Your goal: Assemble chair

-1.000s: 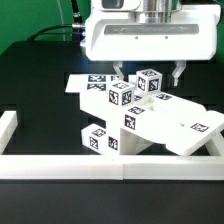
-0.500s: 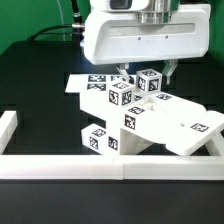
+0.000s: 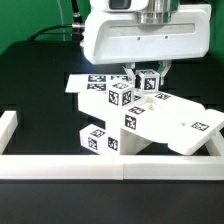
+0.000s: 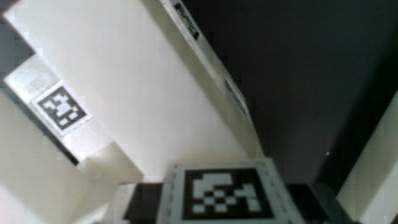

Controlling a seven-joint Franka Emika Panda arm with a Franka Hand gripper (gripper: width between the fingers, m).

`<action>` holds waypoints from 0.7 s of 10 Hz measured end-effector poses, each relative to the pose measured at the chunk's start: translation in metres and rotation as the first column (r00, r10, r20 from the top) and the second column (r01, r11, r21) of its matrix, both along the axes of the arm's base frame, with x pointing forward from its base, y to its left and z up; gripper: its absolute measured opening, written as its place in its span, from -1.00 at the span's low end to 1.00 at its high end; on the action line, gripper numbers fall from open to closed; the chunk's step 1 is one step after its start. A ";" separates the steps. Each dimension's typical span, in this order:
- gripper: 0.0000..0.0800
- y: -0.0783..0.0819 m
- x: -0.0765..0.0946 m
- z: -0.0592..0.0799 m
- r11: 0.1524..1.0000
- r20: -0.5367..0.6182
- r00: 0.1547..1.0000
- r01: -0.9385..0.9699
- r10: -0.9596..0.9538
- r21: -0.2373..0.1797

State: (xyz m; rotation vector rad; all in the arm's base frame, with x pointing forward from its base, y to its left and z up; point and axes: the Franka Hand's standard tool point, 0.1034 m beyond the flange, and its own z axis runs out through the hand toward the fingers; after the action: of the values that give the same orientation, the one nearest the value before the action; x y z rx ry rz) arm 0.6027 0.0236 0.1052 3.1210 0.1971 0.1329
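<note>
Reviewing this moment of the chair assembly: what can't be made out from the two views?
- Exterior view: the gripper fingertips' contact with the small tagged chair piece is partly masked by the piece itself.
- Exterior view: the marker board is mostly covered by the chair parts.
- Exterior view: the underside of the stacked parts is hidden by the front border rail.
- Wrist view: blurred; the tag is cut by the frame edge.

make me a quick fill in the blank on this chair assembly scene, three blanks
1. The claw is shut on a white chair piece that bears a black-and-white ____.
2. The table's surface is ____ in colour.
3. Nearest the exterior camera, a long low white ____ borders the work area.

Missing words: tag; black; rail
</note>
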 end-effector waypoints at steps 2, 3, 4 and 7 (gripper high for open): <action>-0.33 0.000 0.000 0.000 0.992 0.000 0.992 0.123 -0.123 0.011; -0.33 0.000 0.000 0.000 0.978 -0.001 0.978 0.208 -0.208 0.019; -0.33 0.001 0.000 0.000 0.964 -0.002 0.964 0.266 -0.266 0.025; -0.33 0.002 0.000 -0.001 0.893 -0.010 0.894 0.447 -0.447 0.045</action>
State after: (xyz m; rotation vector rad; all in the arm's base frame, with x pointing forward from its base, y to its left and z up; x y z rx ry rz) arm 0.6024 0.0253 0.1045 3.1081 -0.5329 0.1322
